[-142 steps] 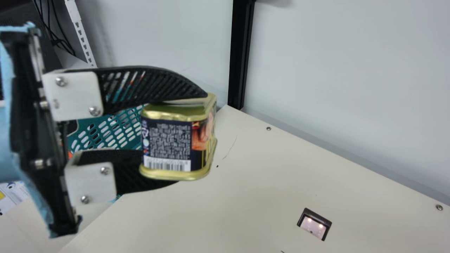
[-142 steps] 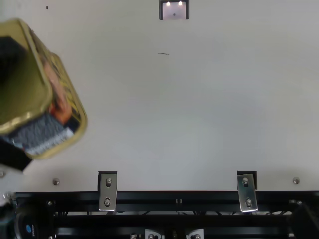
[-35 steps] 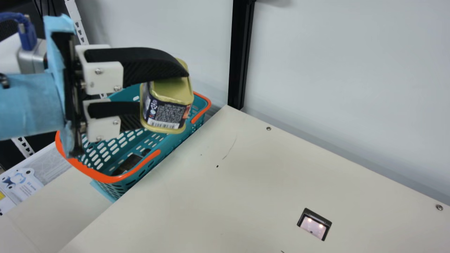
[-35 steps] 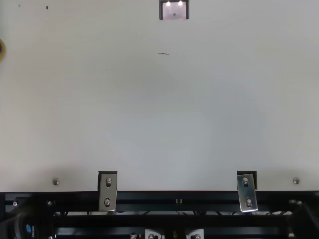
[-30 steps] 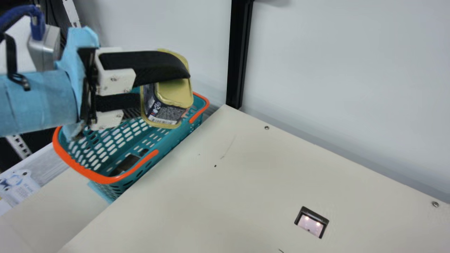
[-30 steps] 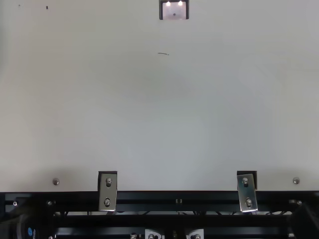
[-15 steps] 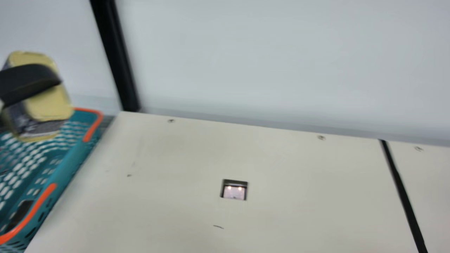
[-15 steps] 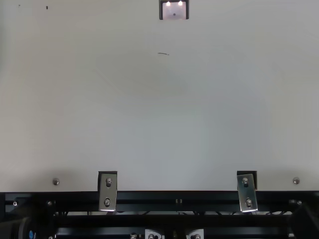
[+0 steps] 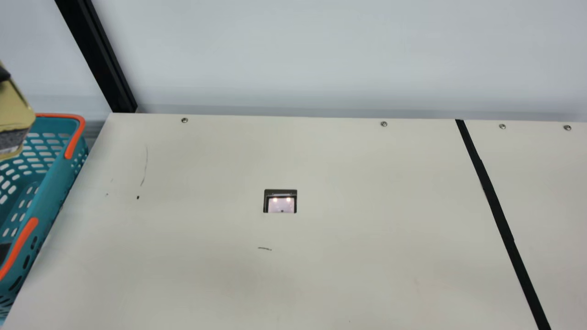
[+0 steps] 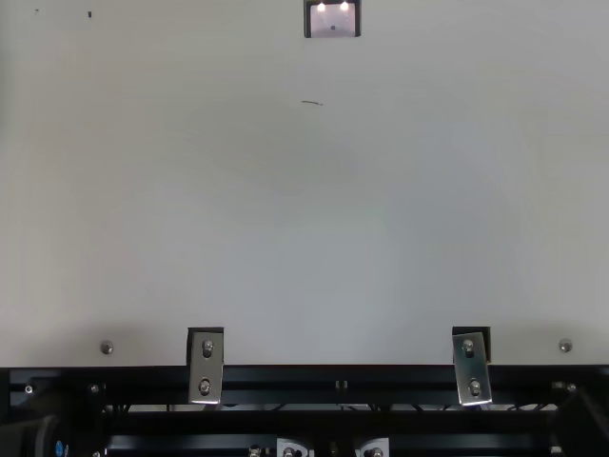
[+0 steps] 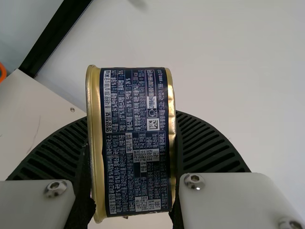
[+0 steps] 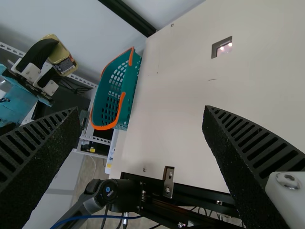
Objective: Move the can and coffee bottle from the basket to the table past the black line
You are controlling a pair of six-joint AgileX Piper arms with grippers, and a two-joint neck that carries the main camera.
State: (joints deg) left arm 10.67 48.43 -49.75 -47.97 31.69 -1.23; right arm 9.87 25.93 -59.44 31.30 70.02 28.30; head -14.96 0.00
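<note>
So we're on the can half of this one, and I'd call it mid-carry, with the lift out of the basket (image 9: 59, 176) done. The left end effector (image 12: 53, 56) is clamped on the can (image 11: 137, 143), one finger on each side, and it's up in the air over on the basket side, leaning a bit in the right wrist view. Can't tell if it's straight above the basket or behind it, tbh. The right end effector (image 12: 141, 112) has its fingers spread wide with nothing between them. There's also a dark thing (image 9: 3, 253) down in the basket at the main view's left edge; my guess is that's the coffee bottle, but too little shows to swear to it. The black line (image 9: 497, 206) runs way over on the robot's right side of the table (image 9: 344, 275), well apart from the can, so neither half of the job looks finished. Next move, imo: swing the can right, high enough to clear the basket rim, then either go all the way over the line or hand it to that free right end effector, which seems handier if the left arm can't reach. Then level it before letting go, since setting it down tilted could tip it.
</note>
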